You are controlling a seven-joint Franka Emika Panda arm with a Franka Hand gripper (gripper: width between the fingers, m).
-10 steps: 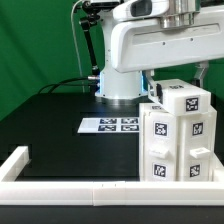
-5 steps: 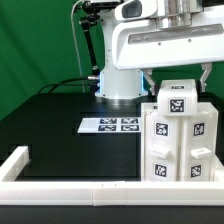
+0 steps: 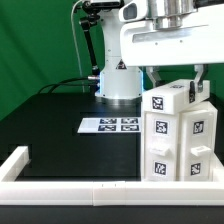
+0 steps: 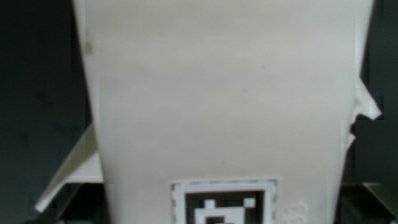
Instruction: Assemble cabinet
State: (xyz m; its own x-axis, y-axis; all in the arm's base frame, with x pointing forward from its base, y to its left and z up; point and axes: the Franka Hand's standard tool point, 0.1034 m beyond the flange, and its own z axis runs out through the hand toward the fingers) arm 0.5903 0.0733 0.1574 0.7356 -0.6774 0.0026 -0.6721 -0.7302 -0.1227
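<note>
Gripper (image 3: 176, 78) pinching top panel (image 3: 170, 100), tilted over cabinet (image 3: 180, 145) for seating onto box.

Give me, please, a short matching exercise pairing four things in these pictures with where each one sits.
Things:
1. marker board
2. cabinet
3. border rail
4. robot base

Places:
A. along the near edge of the table
B. flat on the black table, mid-scene
C. at the back, by the green backdrop
D. at the exterior view's right, under the arm

Pairs: 1-B, 2-D, 3-A, 4-C
</note>
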